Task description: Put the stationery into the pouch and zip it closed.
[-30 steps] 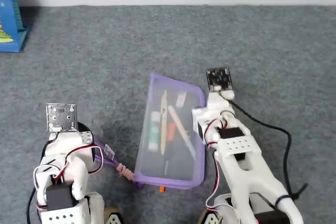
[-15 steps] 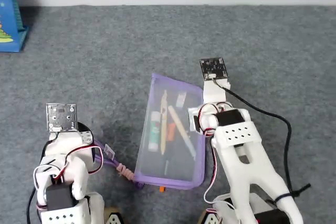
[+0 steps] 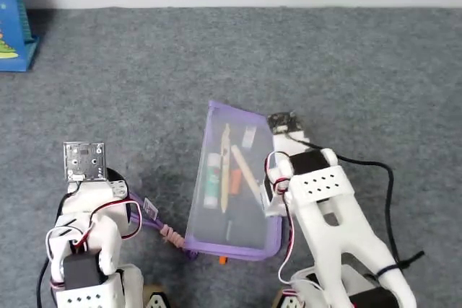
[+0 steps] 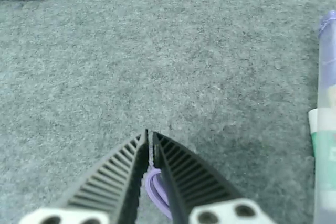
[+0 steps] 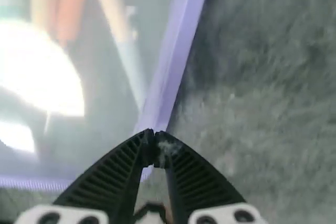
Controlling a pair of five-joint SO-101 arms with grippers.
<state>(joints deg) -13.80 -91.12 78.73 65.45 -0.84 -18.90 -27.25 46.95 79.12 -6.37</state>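
the right arm overlaps the right rim of the clear, purple-edged pouch [image 3: 242, 234], which lies lower centre in the high view with the stationery [image 3: 229, 171] inside. the right gripper [image 5: 154, 136] is clenched, its tips at that purple edge; whether they pinch a zip pull is too blurred to tell. the left gripper [image 4: 149, 136] is closed and empty above the pouch's purple strap [image 4: 153, 191], at the lower left. grey carpet [image 3: 144, 70] spreads across the upper frame, and a blue box [image 3: 13, 27] is cut off at the upper left.

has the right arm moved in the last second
Yes: the right arm swung in over the right edge of the pouch and back toward its base; the pouch stayed put.
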